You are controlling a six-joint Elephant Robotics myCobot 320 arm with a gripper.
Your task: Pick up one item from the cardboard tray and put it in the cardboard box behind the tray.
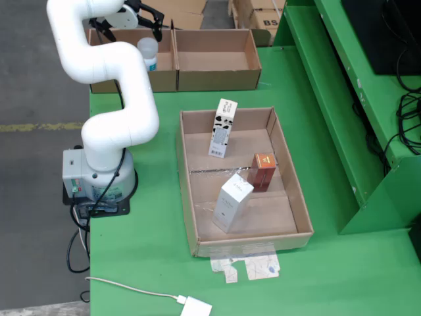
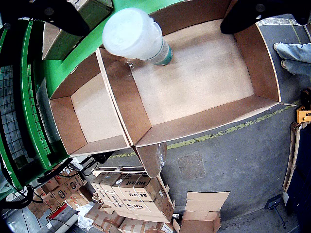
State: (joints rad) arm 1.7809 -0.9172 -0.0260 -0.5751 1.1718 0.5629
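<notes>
White-capped bottle (image 2: 138, 36) standing in a cardboard box (image 2: 204, 82) at the back of the green desk (image 1: 151, 217).

In the still view the bottle (image 1: 148, 52) stands near the right wall of the left box (image 1: 131, 76), with the claw (image 1: 128, 16) above it, fingers (image 2: 53, 14) spread wide and holding nothing (the riding view shows them well apart, either side of the cap). An empty second box (image 1: 217, 59) sits just beside it. Nearer, the cardboard tray (image 1: 191, 197) holds two white cartons (image 1: 222, 128) (image 1: 232, 202) and a brown carton (image 1: 262, 171).
</notes>
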